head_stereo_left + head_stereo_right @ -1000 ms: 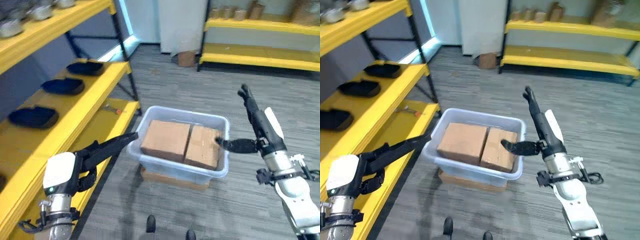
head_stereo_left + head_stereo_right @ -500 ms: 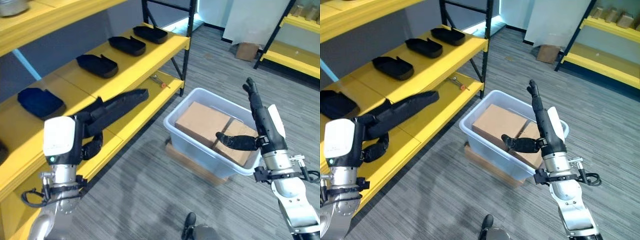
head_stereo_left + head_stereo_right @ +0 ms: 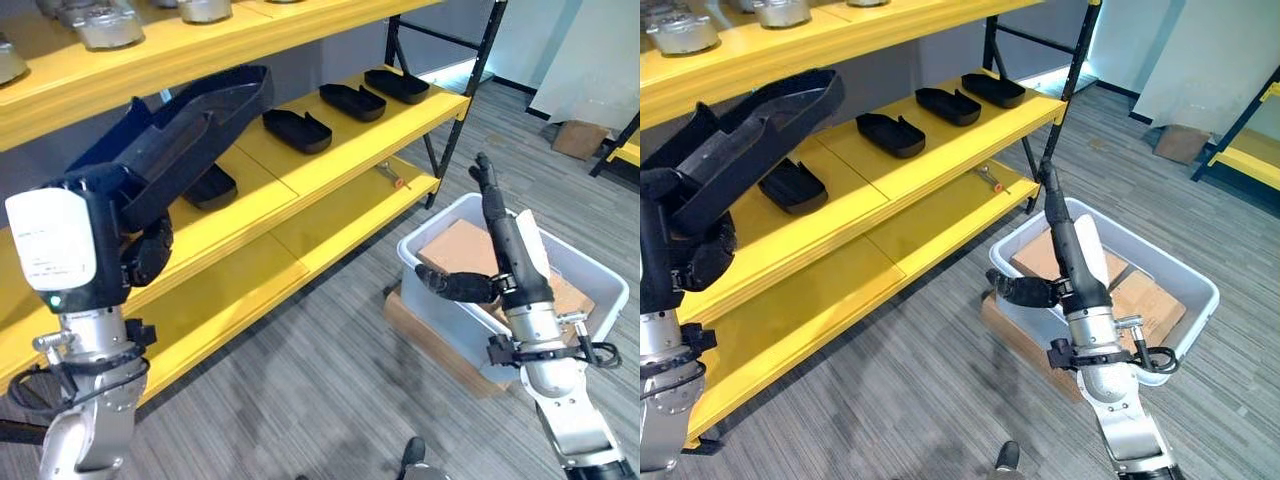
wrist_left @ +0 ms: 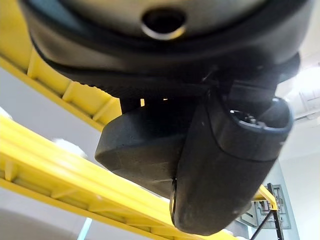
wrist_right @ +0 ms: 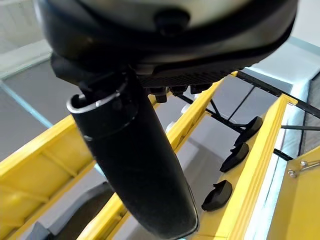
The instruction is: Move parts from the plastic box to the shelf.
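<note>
The clear plastic box [image 3: 445, 320] stands on the floor at the right, on a flat piece of cardboard, with two brown cartons [image 3: 458, 245] inside it. My right hand [image 3: 508, 262] is open above the box's near side, fingers straight up and thumb [image 3: 1025, 290] out to the left, holding nothing. My left hand [image 3: 190, 130] is raised at the upper left in front of the yellow shelf [image 3: 260, 250], closed, with a black tray-shaped part in it. Several black tray-shaped parts [image 3: 300, 130] lie along the shelf's middle level.
Grey metal parts [image 3: 100, 20] sit on the top level. A small tool [image 3: 388, 177] lies on the lowest level, near the shelf's black end post [image 3: 455, 130]. A cardboard box [image 3: 580, 140] stands far back on the carpet. Open carpet lies between shelf and plastic box.
The camera has swung left toward the shelf, so the box now sits at the right. My left hand has risen to the middle level. My right hand stays open over the box.
</note>
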Motion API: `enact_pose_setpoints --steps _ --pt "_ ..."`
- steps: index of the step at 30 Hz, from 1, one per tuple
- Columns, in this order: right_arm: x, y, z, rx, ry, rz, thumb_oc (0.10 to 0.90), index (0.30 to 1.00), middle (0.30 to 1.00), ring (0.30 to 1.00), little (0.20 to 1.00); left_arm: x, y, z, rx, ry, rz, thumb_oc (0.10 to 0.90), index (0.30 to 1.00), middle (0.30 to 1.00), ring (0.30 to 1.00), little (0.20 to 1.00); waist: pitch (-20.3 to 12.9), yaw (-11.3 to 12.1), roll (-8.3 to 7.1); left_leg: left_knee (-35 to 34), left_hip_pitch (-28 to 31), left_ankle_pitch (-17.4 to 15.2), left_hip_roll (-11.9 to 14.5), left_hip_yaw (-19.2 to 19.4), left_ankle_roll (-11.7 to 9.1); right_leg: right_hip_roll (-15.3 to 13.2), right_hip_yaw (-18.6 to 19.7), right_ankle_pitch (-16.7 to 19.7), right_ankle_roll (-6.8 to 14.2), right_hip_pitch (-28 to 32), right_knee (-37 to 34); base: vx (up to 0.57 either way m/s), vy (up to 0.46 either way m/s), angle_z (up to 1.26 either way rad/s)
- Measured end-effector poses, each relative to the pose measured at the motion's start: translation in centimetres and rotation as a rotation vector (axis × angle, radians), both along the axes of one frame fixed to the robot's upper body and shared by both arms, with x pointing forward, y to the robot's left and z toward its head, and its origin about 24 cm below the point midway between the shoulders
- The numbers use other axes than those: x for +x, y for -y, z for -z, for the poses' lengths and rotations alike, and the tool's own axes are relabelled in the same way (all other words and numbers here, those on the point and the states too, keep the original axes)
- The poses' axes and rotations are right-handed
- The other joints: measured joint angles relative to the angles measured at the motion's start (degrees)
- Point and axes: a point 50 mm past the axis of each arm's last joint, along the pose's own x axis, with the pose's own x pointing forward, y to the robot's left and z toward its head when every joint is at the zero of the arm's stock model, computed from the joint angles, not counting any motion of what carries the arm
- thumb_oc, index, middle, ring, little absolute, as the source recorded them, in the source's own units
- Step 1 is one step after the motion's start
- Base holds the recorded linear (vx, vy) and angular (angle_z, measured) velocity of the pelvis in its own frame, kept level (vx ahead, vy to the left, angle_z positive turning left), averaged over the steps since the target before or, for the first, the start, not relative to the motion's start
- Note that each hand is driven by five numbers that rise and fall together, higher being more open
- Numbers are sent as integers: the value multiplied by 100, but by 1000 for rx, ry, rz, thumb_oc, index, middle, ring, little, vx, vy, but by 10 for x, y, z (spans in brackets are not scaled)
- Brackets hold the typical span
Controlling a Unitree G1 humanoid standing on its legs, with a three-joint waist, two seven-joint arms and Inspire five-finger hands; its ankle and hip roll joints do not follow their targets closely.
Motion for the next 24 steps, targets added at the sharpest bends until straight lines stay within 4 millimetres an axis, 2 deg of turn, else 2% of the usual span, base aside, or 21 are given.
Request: enact_pose_setpoints --steps 4,5,6,7,8,9,10,11,12,13,14,16,17,19,20,21,22,24 --pt "-1 -2 4 0 -15 0 900 1000 1000 1000 1000 -1 -3 3 -5 -12 -17 400 300 300 300 300 -62 55 -159 227 -209 -41 -133 -195 87 -170 -170 9 32 85 -6 24 131 36" --pt "-2 -1 6 8 -19 3 900 1000 1000 1000 1000 -2 -4 4 -10 -14 -23 400 300 300 300 300 -64 35 -180 389 -304 -79 -143 -351 130 -202 -155 -19 60 91 91 -11 88 45" --pt "-2 -1 10 24 -34 11 900 1000 1000 1000 1000 -2 -5 7 -17 -22 -28 400 300 300 300 300 -70 -21 -179 536 -387 -125 -145 -445 143 -230 51 -18 56 93 224 4 137 66" --pt "-2 0 14 27 -51 18 900 1000 1000 1000 1000 -3 -6 8 -22 -30 -29 400 300 300 300 300 -66 -153 -184 601 -444 -159 -162 -599 192 -230 509 -18 54 52 388 15 150 87" --pt "-3 2 18 26 -73 29 900 1000 1000 1000 1000 -3 -7 10 -25 -40 -31 400 300 300 300 300 -61 -226 -174 656 -509 -171 -180 -796 260 -211 1249 -1 38 -47 658 -30 132 76" --pt "-5 2 21 25 -87 33 900 1000 1000 1000 1000 -4 -8 12 -29 -49 -35 400 300 300 300 300 -51 -259 -158 625 -488 -140 -174 -861 296 -151 1694 9 22 -197 926 19 99 48" --pt "-5 2 23 23 -98 30 900 1000 1000 1000 1000 -5 -10 15 -35 -60 -45 400 300 300 300 300 -28 -242 -99 566 -424 -110 -118 -921 314 13 2031 -331 114 -350 1200 16 72 28" --pt "-8 1 29 21 -127 19 900 1000 1000 1000 1000 -6 -14 19 -38 -85 -67 400 300 300 300 300 -45 -286 -51 473 -436 -28 122 -987 261 643 2296 -1046 85 -407 1554 90 34 28" --pt "-10 1 31 20 -142 15 900 1000 1000 1000 1000 -8 -16 21 -36 -99 -78 400 300 300 300 300 -59 -308 -70 386 -391 7 163 -1078 238 969 2291 -1270 61 -402 1629 69 13 35" --pt "-12 1 34 17 -160 6 900 1000 1000 1000 1000 -11 -20 23 -37 -119 -97 400 300 300 300 300 -132 -293 -217 286 -379 69 156 -1114 173 1418 2193 -1478 11 -388 1604 86 -21 40" --pt "-12 5 35 10 -166 17 900 1000 1000 1000 1000 -14 -22 37 -76 -168 -120 400 300 300 300 300 -172 -298 -231 239 -449 75 104 -1210 150 1671 2163 -1599 -372 -207 1187 49 -12 29" --pt "-12 8 33 26 -162 26 900 1000 1000 1000 1000 -17 -23 45 -81 -224 -124 400 300 300 300 300 -170 -301 -148 230 -545 154 167 -1303 77 1771 2164 -1409 -405 -138 949 57 19 21" --pt "-12 10 33 23 -164 27 900 1000 1000 1000 1000 -17 -22 47 -84 -240 -121 400 300 300 300 300 -162 -309 -96 241 -606 164 173 -1365 63 1813 2239 -1427 -388 -170 1002 55 31 42" --pt "-13 13 35 27 -179 34 900 1000 1000 1000 1000 -13 -18 52 -91 -268 -99 400 300 300 300 300 -153 -421 -37 271 -668 197 127 -1620 20 1868 2873 -1542 -259 -187 1178 29 -25 54" --pt "-13 13 34 26 -177 34 900 1000 1000 1000 1000 -13 -17 52 -90 -267 -93 400 300 300 300 300 -153 -428 -36 248 -647 215 127 -1623 0 1869 2878 -1549 -258 -191 1115 137 -80 22" --pt "-11 14 32 19 -172 31 900 1000 1000 1000 1000 -13 -15 52 -93 -266 -86 400 300 300 300 300 -147 -369 31 160 -712 291 170 -1618 -51 1864 2830 -1451 -313 -151 826 181 -74 3" --pt "-12 14 33 18 -175 28 900 1000 1000 1000 1000 -16 -15 57 -103 -286 -90 400 300 300 300 300 -152 -345 115 9 -640 358 220 -1612 -67 1864 2789 -1331 -277 24 466 178 -75 3" --pt "-12 16 33 18 -181 37 900 1000 1000 1000 1000 -15 -14 60 -106 -310 -83 400 300 300 300 300 -150 -330 179 34 -669 362 212 -1660 -67 1856 2776 -1280 -278 100 323 103 -47 13"
